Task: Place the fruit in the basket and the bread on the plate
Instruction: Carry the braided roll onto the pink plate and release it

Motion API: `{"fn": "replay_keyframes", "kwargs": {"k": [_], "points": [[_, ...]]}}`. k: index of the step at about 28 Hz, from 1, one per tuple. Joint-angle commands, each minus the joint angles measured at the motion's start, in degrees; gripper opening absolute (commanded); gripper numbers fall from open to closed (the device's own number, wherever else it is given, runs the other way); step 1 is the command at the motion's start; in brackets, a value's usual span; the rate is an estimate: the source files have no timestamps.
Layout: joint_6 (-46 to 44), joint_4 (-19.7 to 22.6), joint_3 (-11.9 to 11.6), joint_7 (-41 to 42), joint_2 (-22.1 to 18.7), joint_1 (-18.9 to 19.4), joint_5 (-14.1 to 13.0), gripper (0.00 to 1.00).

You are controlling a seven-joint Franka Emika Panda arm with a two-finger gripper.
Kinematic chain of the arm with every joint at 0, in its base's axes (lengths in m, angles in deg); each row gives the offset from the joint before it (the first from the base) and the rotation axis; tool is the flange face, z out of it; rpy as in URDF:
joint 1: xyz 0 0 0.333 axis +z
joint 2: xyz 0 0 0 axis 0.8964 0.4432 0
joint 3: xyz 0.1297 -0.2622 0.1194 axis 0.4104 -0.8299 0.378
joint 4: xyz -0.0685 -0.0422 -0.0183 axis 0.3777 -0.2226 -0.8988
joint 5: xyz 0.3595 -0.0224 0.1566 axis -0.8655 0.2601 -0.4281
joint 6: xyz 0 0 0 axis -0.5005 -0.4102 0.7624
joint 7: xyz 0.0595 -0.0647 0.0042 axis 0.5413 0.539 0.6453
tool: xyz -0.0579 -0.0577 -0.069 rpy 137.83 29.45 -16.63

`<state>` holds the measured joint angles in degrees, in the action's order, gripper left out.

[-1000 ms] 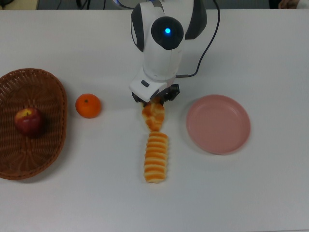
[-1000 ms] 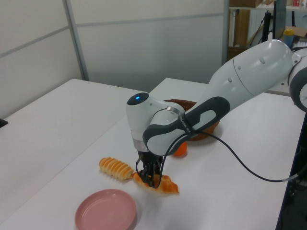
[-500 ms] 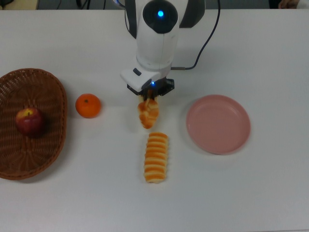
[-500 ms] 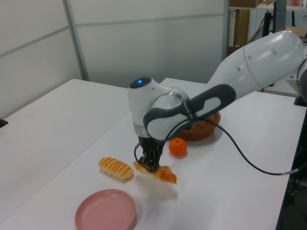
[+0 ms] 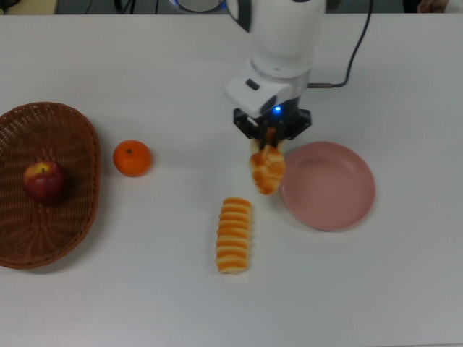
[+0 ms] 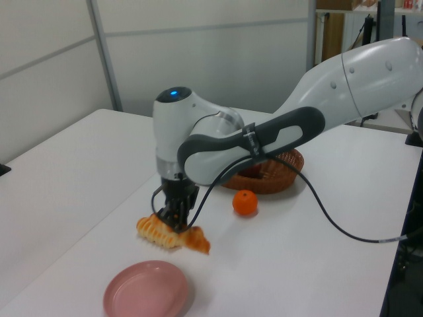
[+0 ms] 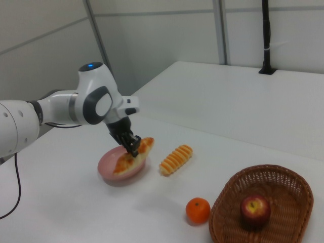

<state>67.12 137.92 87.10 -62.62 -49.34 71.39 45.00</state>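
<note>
Claw [image 5: 270,135] clamped around the middle of braided pastry [image 5: 267,170], held clear of tabletop [image 5: 145,303] at edge of pink plate [image 5: 329,186] nearest the ridged loaf [image 5: 234,235]. Apple [image 5: 43,180] inside basket [image 5: 72,137]; mandarin [image 5: 132,158] on tabletop just beside basket, toward the top view's right.

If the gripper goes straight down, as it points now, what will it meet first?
Probably bare table close beside the pink plate. The gripper holds the braided pastry, whose lower end would touch first; depth is unclear, so it could catch the plate's rim.
</note>
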Motion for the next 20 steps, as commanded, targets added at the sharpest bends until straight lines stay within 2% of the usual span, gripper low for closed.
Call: {"fn": "replay_keyframes", "kwargs": {"k": [1,8,18,19,20], "points": [[-1.0,-3.12,-0.26,-3.61,2.9,3.72,0.41,0.0],[0.57,-4.17,-0.26,-9.23,6.68,6.1,2.78,0.0],[7.43,-4.96,-0.34,-13.63,11.69,6.54,7.18,0.0],[7.44,-4.96,-0.43,-13.28,11.69,6.54,7.18,0.09],[7.44,-4.96,-0.52,-13.11,11.69,6.45,7.09,0.23]]}}
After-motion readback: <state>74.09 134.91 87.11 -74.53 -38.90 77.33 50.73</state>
